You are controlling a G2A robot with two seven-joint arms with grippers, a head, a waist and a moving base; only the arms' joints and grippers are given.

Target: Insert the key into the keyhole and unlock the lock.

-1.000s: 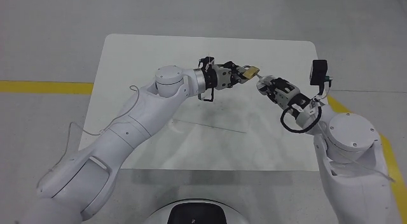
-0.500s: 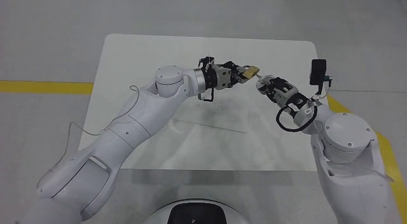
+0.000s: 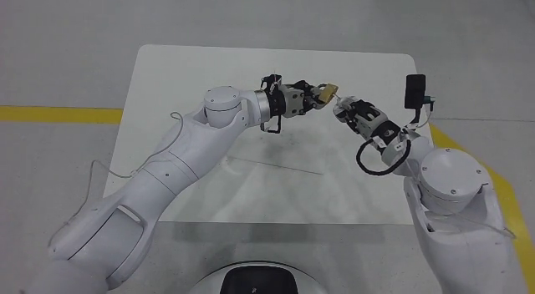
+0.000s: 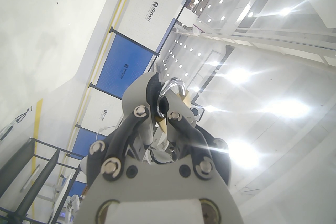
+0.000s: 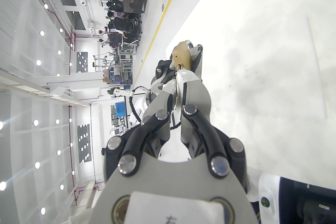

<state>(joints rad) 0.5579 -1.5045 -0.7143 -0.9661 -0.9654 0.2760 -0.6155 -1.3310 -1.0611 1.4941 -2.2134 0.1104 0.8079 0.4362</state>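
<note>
A brass padlock is held above the far right part of the white table with my left gripper shut on it. In the left wrist view its steel shackle sticks out past the fingers and the brass body shows between them. My right gripper faces it from the right, shut on a small silver key. In the right wrist view the key's tip meets the padlock's underside at the keyhole. How deep it sits is hidden.
Both grippers meet above the table's far right part. The table's right edge runs close under the right forearm. A yellow floor line passes to the left of the table.
The right gripper has crept left toward the padlock and its wrist has turned a little, closing the gap between key and lock. The left arm has stayed put.
</note>
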